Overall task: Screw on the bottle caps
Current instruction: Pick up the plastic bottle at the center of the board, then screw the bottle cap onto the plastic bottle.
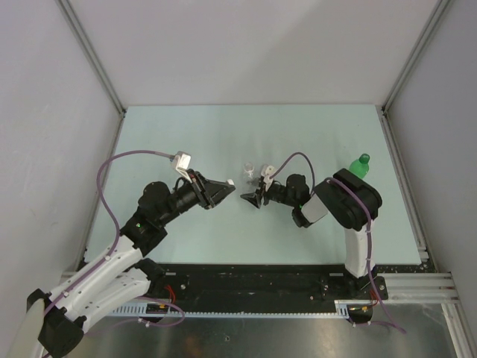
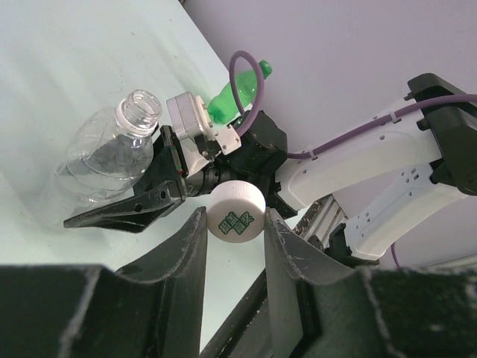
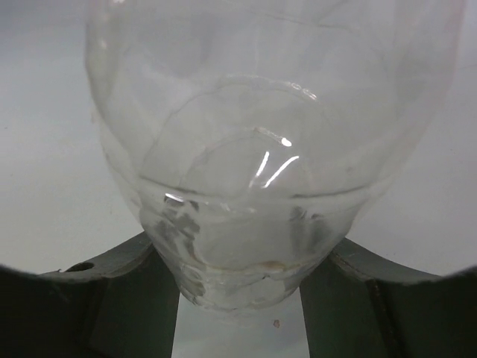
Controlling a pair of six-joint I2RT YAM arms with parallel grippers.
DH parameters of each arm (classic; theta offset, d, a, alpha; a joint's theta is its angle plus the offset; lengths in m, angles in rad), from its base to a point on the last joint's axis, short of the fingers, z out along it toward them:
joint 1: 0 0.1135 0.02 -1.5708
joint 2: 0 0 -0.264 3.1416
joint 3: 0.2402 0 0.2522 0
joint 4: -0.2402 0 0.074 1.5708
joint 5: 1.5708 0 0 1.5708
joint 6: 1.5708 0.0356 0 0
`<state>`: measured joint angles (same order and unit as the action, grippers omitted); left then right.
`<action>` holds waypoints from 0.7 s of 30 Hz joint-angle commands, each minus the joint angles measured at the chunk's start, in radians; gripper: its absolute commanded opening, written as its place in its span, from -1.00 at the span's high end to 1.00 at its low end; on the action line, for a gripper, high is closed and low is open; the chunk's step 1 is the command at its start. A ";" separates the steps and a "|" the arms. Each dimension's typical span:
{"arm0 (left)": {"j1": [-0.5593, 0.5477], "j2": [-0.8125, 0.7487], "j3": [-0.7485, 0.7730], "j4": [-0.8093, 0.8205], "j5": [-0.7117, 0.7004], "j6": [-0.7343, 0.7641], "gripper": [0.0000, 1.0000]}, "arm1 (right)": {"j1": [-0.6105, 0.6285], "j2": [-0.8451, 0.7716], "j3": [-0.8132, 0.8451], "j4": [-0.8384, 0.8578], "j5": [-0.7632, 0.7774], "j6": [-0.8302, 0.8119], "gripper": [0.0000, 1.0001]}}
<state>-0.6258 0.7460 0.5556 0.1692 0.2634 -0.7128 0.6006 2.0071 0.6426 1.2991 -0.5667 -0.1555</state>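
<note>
- Left tool (image 1: 226,189) is clamped on the small white round plastic screw cap with green print (image 2: 237,211), with the printed top facing back toward its wrist.
- The clear ribbed plastic bottle (image 2: 104,160) stands just ahead of that tool, off to one side, open neck up.
- Right tool (image 3: 238,298) flanks the bottle's lower body; can't tell if it's actually pinching.
- My guess: the cap's axis needs lining up with the neck.

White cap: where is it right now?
Centre of the left wrist view, the white cap is pinched in the left hand, close to the right hand and the open clear bottle.
</note>
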 commanded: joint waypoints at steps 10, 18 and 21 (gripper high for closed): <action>0.005 0.075 0.217 -0.135 -0.096 0.115 0.55 | -0.002 -0.250 -0.057 -0.099 -0.049 -0.082 0.14; 0.005 0.155 0.370 -0.238 -0.135 0.193 0.55 | 0.141 -0.585 -0.013 -0.850 0.480 -0.463 0.24; 0.005 0.187 0.421 -0.273 -0.100 0.243 0.52 | 0.175 -0.661 0.011 -1.009 0.639 -0.502 0.30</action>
<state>-0.6258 0.9062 0.8925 -0.0505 0.1497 -0.5632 0.7452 1.4231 0.6132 0.6373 -0.2287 -0.5110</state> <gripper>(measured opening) 0.358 0.603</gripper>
